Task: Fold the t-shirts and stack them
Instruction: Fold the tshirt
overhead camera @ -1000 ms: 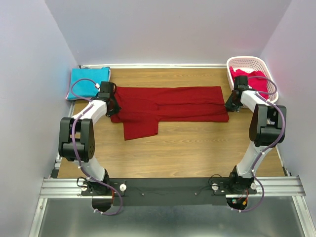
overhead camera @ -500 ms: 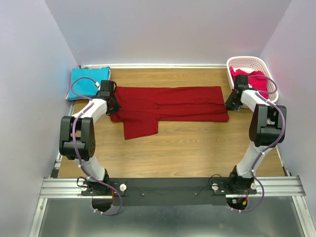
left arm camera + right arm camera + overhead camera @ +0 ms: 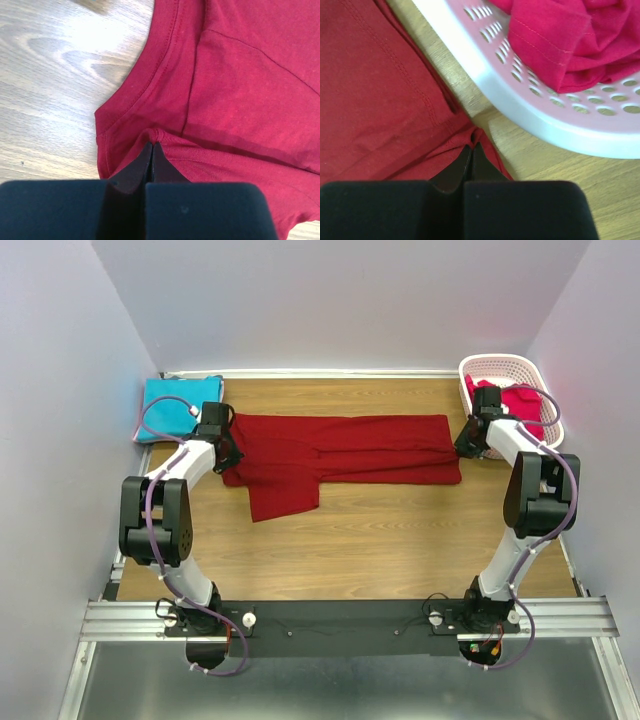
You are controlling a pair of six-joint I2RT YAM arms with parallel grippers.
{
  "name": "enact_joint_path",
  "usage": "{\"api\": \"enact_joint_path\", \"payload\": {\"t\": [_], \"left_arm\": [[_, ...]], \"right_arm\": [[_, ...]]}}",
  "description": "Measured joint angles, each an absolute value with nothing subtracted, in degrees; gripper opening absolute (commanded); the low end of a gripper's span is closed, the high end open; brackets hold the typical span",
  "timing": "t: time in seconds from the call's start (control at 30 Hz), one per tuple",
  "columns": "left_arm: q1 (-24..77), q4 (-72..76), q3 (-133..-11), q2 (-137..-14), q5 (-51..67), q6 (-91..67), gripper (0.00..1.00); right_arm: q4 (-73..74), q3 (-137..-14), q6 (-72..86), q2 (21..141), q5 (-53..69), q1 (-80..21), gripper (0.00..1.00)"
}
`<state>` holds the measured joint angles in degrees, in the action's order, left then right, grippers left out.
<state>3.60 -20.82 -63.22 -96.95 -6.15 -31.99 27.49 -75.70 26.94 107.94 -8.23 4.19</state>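
Top external view: dark red soft-cloth t-shirt (image 3: pixel 340 450) lies flat, apparently mid-fold. The left gripper (image 3: pixel 151 150) and right gripper (image 3: pixel 471 150) are each clenched on a pinch of its edge. Likely next: release both ends. White latticed plastic basket (image 3: pixel 497 364) by its right end holds crumpled pinkish-red tee (image 3: pixel 522 402); turquoise tee (image 3: pixel 170 405) beyond its left end.

Dark red tee (image 3: pixel 350 445) flat, turquoise tee (image 3: pixel 180 390) seemingly folded, pinkish-red tee (image 3: pixel 522 402) crumpled
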Motion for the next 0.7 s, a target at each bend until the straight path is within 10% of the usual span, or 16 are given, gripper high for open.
{"api": "enact_joint_path", "payload": {"t": [0.43, 0.7], "left_arm": [[2.8, -20.5, -63.2, -99.3, -6.7, -32.4, 0.01], [2.4, -20.2, -63.2, -99.5, -7.4, -32.4, 0.45]], "right_arm": [[26.9, -76.7, 26.9, 109.9, -8.2, 3.9, 0.1], [26.4, -79.2, 23.1, 110.1, -8.8, 0.5, 0.56]]}}
